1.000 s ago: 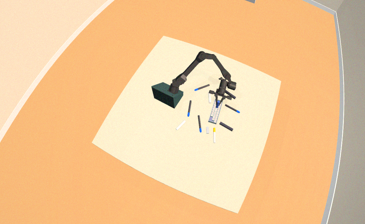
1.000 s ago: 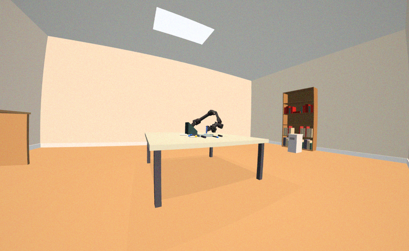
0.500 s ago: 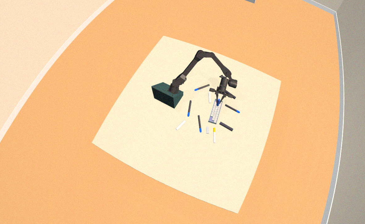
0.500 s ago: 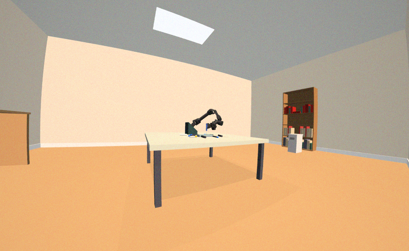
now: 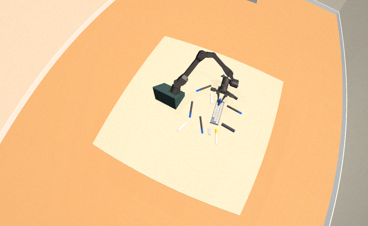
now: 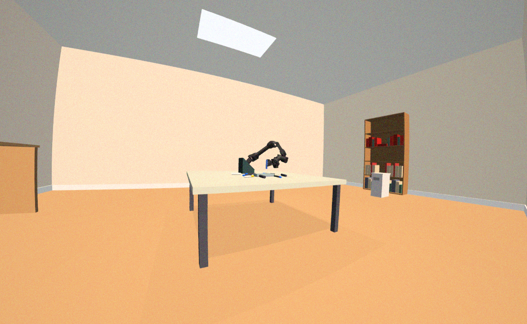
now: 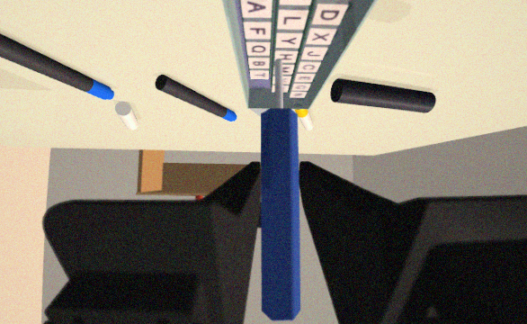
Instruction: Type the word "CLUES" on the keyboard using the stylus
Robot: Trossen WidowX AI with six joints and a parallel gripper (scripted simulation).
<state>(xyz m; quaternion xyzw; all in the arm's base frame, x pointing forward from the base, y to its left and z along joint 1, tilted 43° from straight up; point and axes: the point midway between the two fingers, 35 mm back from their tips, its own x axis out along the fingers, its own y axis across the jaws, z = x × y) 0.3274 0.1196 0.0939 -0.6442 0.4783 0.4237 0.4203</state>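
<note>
My gripper [image 5: 219, 103] [image 7: 279, 170] is shut on the blue stylus [image 5: 219, 100] [image 6: 266, 164] [image 7: 280, 216]. The stylus stands about upright with its thin grey tip pointing down. The keyboard [image 5: 213, 122] [image 7: 259, 100] lies under it, with white letter keys in three rows. The exterior view shows a gap between the stylus and the keyboard [image 6: 266, 174]. In the wrist view the grey tip overlaps the middle row around the H key and those beyond it. The tip hides part of that row, and the keys beyond H are hard to read. The near end of the keyboard is out of the wrist view.
A thick black cylinder [image 5: 228, 127] [image 7: 382, 95] and a blue-tipped black marker [image 5: 234, 109] lie on one side. Two more blue-tipped markers [image 5: 201, 124] [image 5: 191, 109] and a white stick [image 5: 211, 98] lie on the other. A grey block [image 5: 209, 131] and yellow-capped marker [image 5: 216, 137] lie past the far end.
</note>
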